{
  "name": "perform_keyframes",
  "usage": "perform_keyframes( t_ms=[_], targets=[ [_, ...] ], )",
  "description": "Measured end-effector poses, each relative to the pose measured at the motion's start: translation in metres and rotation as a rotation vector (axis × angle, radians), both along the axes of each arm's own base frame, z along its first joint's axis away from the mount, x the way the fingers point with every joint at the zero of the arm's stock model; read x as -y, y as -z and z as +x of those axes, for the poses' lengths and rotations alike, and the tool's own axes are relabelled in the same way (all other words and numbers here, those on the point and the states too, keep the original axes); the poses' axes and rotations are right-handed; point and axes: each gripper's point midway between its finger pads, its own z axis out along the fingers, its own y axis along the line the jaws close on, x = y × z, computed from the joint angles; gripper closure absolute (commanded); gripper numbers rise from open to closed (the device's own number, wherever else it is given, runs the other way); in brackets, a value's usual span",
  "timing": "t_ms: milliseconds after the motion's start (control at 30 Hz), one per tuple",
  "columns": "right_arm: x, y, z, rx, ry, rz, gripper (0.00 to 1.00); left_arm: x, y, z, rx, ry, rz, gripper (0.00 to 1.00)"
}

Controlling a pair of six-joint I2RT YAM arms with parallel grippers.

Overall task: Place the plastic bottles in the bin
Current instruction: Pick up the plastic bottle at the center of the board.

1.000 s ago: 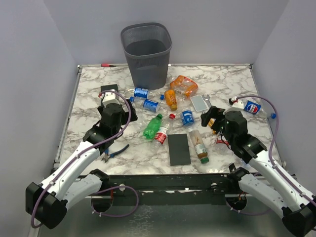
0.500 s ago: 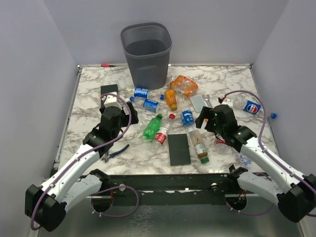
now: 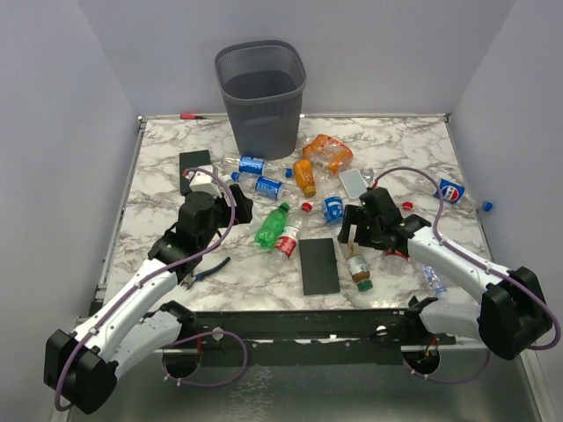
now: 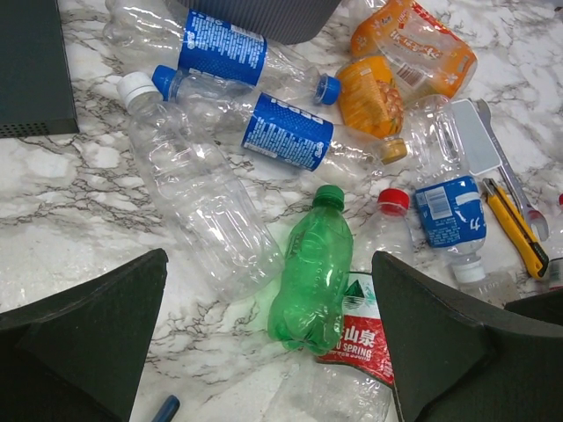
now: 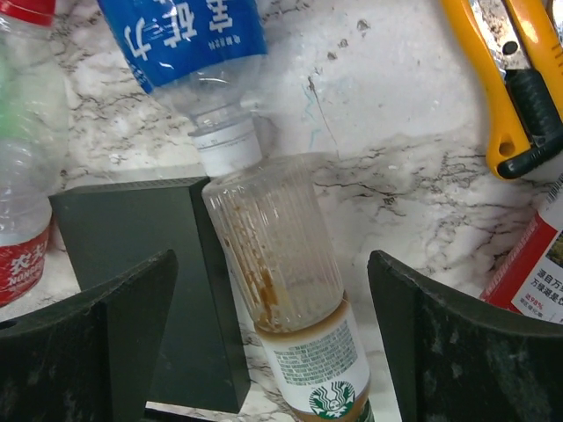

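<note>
Right claw (image 5: 274,330) stood wide astride a ribbed brown-stained bottle (image 5: 280,246) beside a black slab (image 5: 145,264), left claw (image 4: 268,343) hung wide over a green bottle (image 4: 314,272), all on the marble bench (image 3: 154,189)

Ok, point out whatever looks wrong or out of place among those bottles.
Tools lie mixed in with the bottles: a yellow utility knife at the right of the pile and blue-handled pliers off to its near left. The larger orange bottle near the bin looks crushed, and the Starbucks bottle has brown residue inside.
</note>
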Motion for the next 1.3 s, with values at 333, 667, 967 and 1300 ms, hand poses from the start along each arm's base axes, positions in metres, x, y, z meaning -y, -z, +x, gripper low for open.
perform_keyframes(
  t_ms=[333,667,967,1300],
  targets=[
    [0.005,0.015,-0.017,-0.096,-0.010,-0.034,0.19,0.006,-0.001,-0.001,0.001,0.031,-0.014,0.01],
    [0.001,0.033,-0.019,-0.151,-0.036,-0.044,0.32,0.008,-0.002,0.000,0.003,0.038,-0.018,0.01],
    [-0.001,0.036,-0.017,-0.150,-0.049,-0.042,0.57,0.008,-0.002,-0.001,0.006,0.039,-0.018,0.01],
    [-0.019,-0.098,0.002,0.162,-0.124,0.122,0.61,0.012,-0.017,-0.005,0.047,0.070,-0.052,0.01]
  ],
)
